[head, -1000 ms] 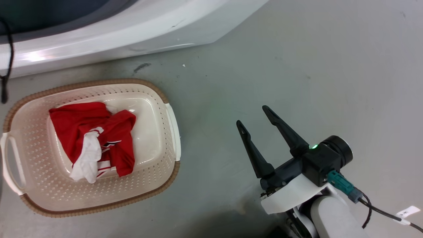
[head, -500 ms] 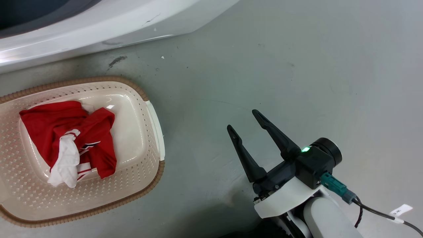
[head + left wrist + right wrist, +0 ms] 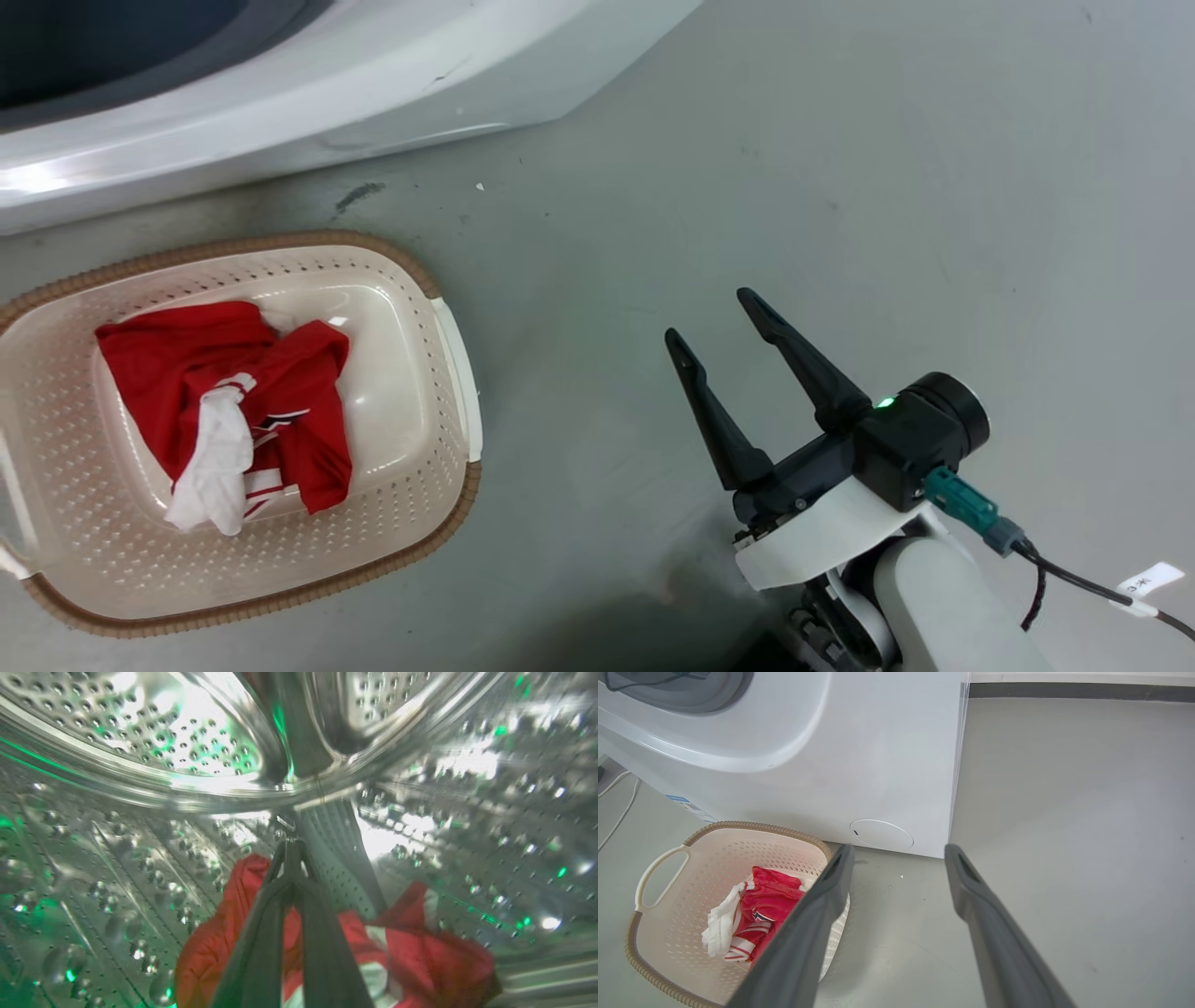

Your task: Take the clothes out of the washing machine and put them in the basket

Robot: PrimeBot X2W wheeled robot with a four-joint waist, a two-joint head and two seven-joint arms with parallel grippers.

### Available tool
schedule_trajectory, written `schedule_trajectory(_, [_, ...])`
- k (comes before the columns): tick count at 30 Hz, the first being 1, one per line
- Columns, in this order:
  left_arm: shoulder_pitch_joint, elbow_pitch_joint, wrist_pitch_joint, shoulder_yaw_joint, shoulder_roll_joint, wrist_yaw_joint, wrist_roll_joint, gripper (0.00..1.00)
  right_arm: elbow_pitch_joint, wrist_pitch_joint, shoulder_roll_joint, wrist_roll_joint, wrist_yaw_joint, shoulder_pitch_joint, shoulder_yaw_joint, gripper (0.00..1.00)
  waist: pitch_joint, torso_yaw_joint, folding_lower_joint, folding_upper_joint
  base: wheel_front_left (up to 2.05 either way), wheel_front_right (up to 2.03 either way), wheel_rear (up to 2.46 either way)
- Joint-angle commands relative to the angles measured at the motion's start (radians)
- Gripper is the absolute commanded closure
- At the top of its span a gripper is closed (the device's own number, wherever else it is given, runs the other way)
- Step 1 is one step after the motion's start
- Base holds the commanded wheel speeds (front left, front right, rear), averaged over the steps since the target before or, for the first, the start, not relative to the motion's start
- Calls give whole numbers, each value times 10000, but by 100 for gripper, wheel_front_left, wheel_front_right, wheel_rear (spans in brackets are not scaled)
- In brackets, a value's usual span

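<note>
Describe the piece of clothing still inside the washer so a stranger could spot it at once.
Start at the white washing machine and look into its perforated steel drum. Low in it lies a crumpled red garment with white panels. Its lookalike sits in the cream basket; this one rests on shiny metal.

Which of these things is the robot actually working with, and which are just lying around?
Part of the job: washing machine; its drum with one red garment; basket with another red garment; left gripper; right gripper.

Just there: white cable on the floor; dark scuff; white speck.
</note>
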Motion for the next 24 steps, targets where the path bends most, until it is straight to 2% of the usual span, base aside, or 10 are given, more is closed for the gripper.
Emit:
schedule_trajectory(1, [217,-83,-336,38,-93,46,-70,100,3,13,22,-16,-8,-181,-93,0,-170,104,0,0,0,0,0])
schedule_trajectory(8, [1070,-65,-1909,369,-481,-66,-645,100,-44,77,22,-49,-7,-224,-528,0,-626,366,0,0,0,0,0])
schedule_trajectory(18, [2130,204,-2955,659,-490,-294,-1150,100,34,-5,22,53,-7,-118,-823,0,-1123,382,0,0,0,0,0])
schedule_trajectory(24, [3041,-58,-3224,893,-575,-442,-1450,100,138,-24,22,121,-7,2,-944,0,-1402,529,0,0,0,0,0])
